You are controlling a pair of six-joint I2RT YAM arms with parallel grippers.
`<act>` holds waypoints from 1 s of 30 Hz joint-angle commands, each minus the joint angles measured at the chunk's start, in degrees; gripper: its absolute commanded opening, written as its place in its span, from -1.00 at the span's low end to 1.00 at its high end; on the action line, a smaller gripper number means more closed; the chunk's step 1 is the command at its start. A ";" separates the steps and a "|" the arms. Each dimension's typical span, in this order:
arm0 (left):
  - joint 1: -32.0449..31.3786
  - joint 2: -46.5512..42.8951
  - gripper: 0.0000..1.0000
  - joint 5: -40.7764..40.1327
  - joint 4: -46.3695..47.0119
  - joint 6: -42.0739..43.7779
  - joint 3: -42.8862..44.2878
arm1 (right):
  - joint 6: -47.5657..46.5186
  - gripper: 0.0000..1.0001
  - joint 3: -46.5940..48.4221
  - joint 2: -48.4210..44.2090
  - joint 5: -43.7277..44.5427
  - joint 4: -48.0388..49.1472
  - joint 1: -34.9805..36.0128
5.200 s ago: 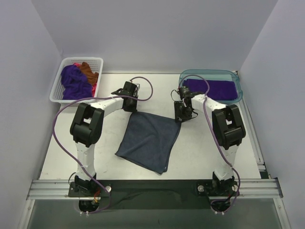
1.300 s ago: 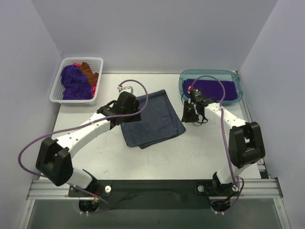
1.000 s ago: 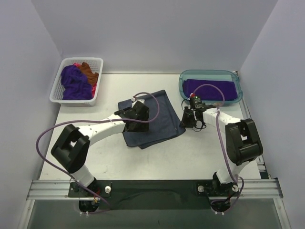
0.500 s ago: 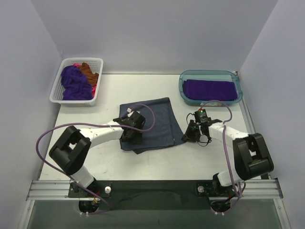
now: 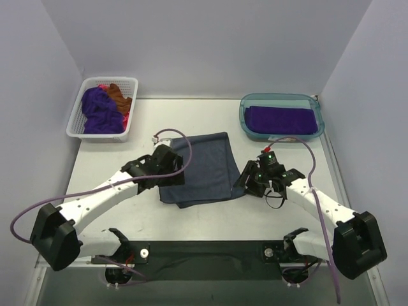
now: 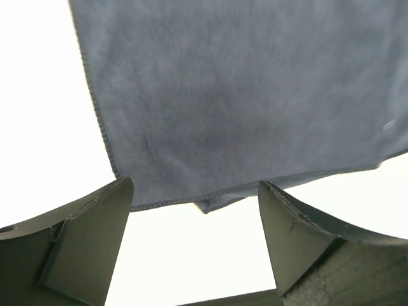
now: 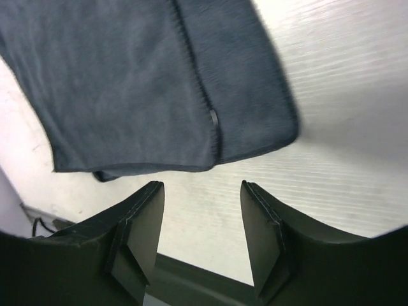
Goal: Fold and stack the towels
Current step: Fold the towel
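**Student:** Where the two arms converge on the white table [image 5: 127, 210], what lies between them?

**Tutor:** A soft dark slate blue-grey towel [image 5: 203, 169], folded into a rough rectangle and lying flat. A lower layer peeks out at its near edge.

**Student:** How do the end effectors stand?

**Tutor:** The left gripper [image 6: 192, 186] hangs at this towel's left near edge. Its fingers are spread wide, with nothing between them and the hem just beyond the tips. The right gripper [image 7: 201, 185] hangs just off the towel's right near corner, its jaws parted and likewise empty.

**Student:** And the remaining cloths?

**Tutor:** Far left of the slate towel, well apart, a white lattice basket [image 5: 131, 95] holds a crumpled deep purple towel [image 5: 99, 111], a rust-brown towel [image 5: 118, 95] and a pink towel [image 5: 126, 116]. Far right of the slate towel, a teal translucent tub [image 5: 245, 118] holds a second deep purple towel, folded flat [image 5: 280, 119].
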 commanded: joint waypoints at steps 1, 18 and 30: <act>3.32 -5.21 0.81 -1.91 -1.98 -6.89 -3.02 | 5.99 0.02 -0.15 0.58 -0.05 4.14 2.84; 13.00 -3.65 0.25 8.54 6.62 -9.88 -15.68 | 10.31 0.01 -4.11 4.80 1.36 9.77 4.86; 12.03 -0.74 -0.77 14.17 8.65 -10.85 -17.09 | 15.05 0.01 -6.74 5.68 0.65 13.55 5.39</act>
